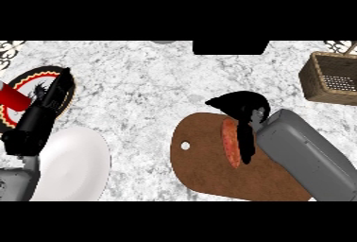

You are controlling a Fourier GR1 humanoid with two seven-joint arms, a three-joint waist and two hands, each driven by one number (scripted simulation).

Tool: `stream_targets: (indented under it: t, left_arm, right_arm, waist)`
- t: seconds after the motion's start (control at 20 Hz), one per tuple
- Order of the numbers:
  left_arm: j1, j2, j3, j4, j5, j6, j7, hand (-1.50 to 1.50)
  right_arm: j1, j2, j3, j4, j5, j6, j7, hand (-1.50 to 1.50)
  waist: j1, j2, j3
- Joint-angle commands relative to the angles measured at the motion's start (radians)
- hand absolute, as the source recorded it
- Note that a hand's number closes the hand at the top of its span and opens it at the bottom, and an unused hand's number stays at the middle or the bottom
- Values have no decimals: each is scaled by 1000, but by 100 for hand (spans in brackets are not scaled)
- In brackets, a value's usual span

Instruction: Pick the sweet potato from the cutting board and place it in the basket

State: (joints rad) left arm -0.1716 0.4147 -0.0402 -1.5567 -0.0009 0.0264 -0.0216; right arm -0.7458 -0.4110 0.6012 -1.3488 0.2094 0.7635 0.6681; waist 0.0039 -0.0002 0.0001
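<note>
R hand is right over the sweet potato, fingers curled down its right flank but they haven't closed on it yet; orange tuber lies long-axis near-vertical on brown rounded wooden cutting board, wicker basket upper right, L hand far off w/ fingers straight.

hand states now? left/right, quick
Left robot hand: open, fingers straight, resting at the left edge, holding nothing.
Right robot hand: open, just above and beside the sweet potato on the cutting board.
</note>
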Motion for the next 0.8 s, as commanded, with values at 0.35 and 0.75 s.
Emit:
stream_targets:
  t: [0.35,0.75]
  left_arm:
    - [-41,5,105,51,6,-101,-19,0]
    - [-38,-107,36,-15,-112,-29,47,0]
  right_arm:
    - [139,69,-71,-17,200,10,-97,-150]
    - [166,94,-139,48,313,40,-195,-150]
  waist:
    - [-2,0,0]
    - [0,0,0]
